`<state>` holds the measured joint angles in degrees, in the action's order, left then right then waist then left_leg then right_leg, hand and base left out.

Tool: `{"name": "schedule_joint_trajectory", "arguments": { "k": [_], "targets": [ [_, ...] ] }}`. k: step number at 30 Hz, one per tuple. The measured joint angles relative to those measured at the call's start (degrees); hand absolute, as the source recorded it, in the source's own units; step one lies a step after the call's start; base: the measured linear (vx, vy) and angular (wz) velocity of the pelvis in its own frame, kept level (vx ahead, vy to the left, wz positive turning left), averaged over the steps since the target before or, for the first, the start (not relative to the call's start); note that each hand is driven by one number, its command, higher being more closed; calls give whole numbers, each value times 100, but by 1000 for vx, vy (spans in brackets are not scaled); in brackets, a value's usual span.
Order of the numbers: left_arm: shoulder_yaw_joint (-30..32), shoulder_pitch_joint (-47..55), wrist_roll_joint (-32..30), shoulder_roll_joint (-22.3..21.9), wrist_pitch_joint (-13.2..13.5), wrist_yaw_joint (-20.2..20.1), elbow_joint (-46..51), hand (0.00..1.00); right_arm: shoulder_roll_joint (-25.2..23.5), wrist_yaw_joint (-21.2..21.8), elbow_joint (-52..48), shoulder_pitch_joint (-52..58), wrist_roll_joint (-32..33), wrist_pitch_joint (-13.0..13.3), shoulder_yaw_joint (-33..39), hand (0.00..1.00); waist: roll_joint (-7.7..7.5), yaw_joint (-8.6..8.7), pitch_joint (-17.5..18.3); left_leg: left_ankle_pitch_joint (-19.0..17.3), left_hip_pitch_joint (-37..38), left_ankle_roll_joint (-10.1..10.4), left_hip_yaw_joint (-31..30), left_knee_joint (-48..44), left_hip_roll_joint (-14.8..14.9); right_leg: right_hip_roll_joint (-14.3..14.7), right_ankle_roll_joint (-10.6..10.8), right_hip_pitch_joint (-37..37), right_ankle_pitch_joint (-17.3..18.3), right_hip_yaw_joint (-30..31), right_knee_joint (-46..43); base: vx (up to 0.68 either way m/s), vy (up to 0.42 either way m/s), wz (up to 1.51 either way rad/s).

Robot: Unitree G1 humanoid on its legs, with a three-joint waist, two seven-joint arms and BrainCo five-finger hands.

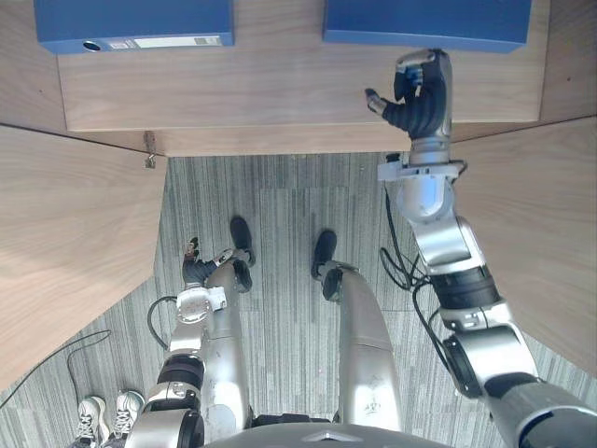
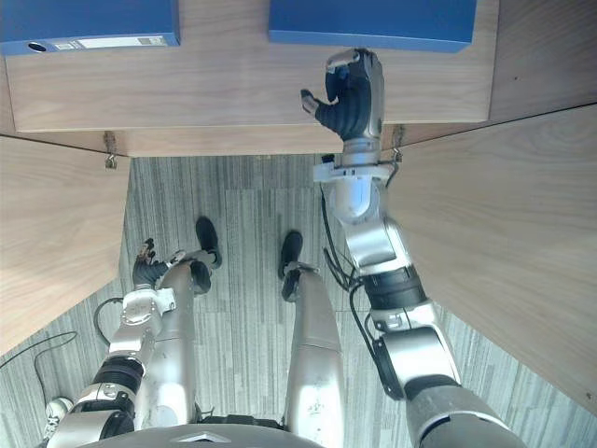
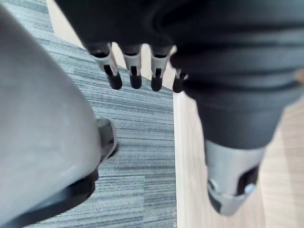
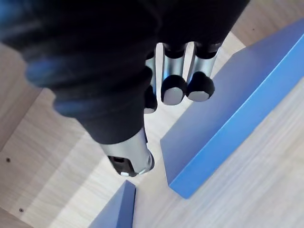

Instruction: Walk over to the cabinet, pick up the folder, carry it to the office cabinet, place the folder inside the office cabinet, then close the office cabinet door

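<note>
Hovering over wooden shelf (image 1: 270,93) beside blue folder (image 1: 427,22), right robot hand (image 1: 420,97) closed; carpet (image 1: 280,201) below.

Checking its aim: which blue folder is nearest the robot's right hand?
The right-side folder, just past the right hand; the other folder, with a labelled spine, sits far left.

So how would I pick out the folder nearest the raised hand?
Two blue folders lie on the open wooden cabinet's shelf. It is the right folder, just beyond the right hand. Unlike the left folder, it shows plain blue, no white label.
</note>
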<state>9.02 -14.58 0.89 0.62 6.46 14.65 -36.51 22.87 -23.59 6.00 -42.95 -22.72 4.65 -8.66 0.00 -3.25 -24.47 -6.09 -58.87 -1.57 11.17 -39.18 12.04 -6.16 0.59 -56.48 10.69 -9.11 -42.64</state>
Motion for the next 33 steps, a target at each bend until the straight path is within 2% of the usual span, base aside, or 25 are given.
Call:
{"name": "schedule_joint_trajectory", "arguments": {
  "k": [4, 9, 17, 25, 33],
  "targets": [
    [1, -1, 4, 102, 105, 2, 165, 0, 96, -35, 556, -462, 8, 3, -79, 100, -13, -27, -8, 1, -301, -1, -81, -155, -19, -55, -31, -278, 67, -52, -203, 8, -16, 9],
    [-6, -48, 15, 228, 177, 3, 249, 0, 538, -31, 1287, -971, 109, -5, -360, 100, -22, -49, -14, -11, -673, -7, -203, -423, -57, -148, -51, -605, 199, -118, -547, -21, -8, 11],
    [-42, -54, 272, 399, 343, 9, 522, 0, 1095, -10, 2161, -1700, 681, -15, -506, 100, -34, -127, -33, -74, -1363, -7, -357, -862, -87, -271, -39, -1218, 364, -190, -1056, -24, -3, 7],
    [-152, -52, 390, 464, 376, 7, 663, 0, 1311, 123, 2592, -2293, 1240, 55, -698, 100, -33, -128, -34, -78, -1541, 1, -344, -873, -123, -361, -30, -1372, 415, -239, -1132, 3, 2, 7],
    [-204, -50, 530, 530, 408, 9, 673, 0, 1492, 255, 3208, -2776, 1689, 282, -994, 100, -32, -65, -34, -58, -1604, 19, -350, -813, -165, -406, 5, -1427, 448, -270, -1132, 2, 4, 4]
  ]
}}
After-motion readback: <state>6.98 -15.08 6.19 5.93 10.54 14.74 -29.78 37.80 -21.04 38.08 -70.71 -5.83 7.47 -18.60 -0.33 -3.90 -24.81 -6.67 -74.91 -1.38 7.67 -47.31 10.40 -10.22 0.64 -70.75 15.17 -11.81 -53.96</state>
